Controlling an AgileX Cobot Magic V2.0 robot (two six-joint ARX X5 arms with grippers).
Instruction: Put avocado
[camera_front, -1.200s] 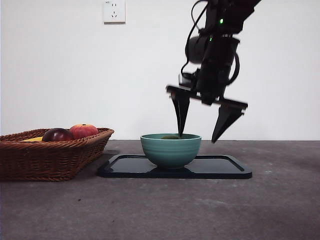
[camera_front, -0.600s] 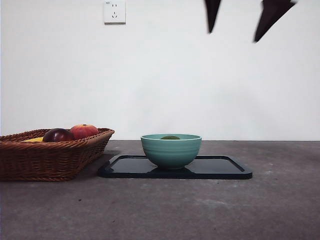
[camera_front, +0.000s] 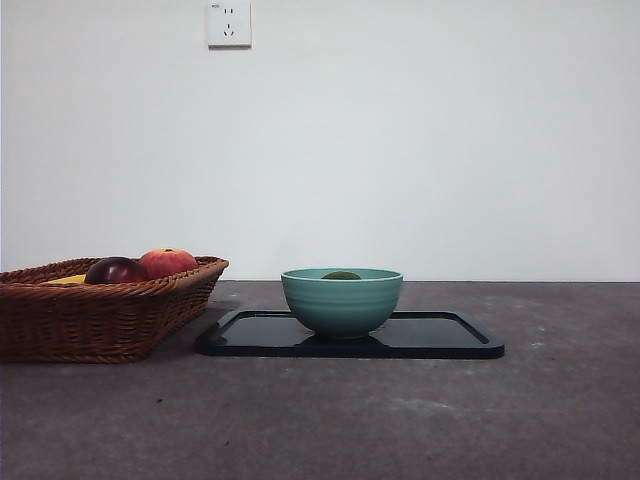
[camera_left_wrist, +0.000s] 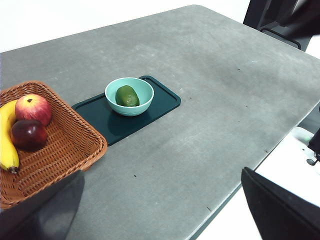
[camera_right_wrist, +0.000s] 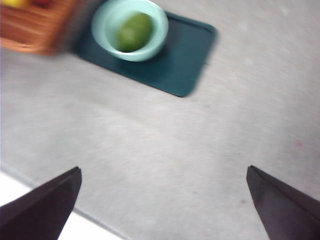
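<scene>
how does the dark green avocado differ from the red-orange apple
The dull dark green avocado is oval; the shiny red-orange apple is rounder. The avocado lies alone in the teal ceramic bowl on the dark tray; the apple sits in the woven wicker basket beside other fruit. They look similar in size.

Grey table (camera_left_wrist: 210, 100) — carrying dark tray (camera_left_wrist: 160, 102) beside wicker basket (camera_left_wrist: 75, 145).

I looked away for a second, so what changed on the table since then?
The gripper that hung open over the teal bowl rose out of the front view, empty. The avocado stayed in the bowl; tray and fruit basket did not move.
</scene>
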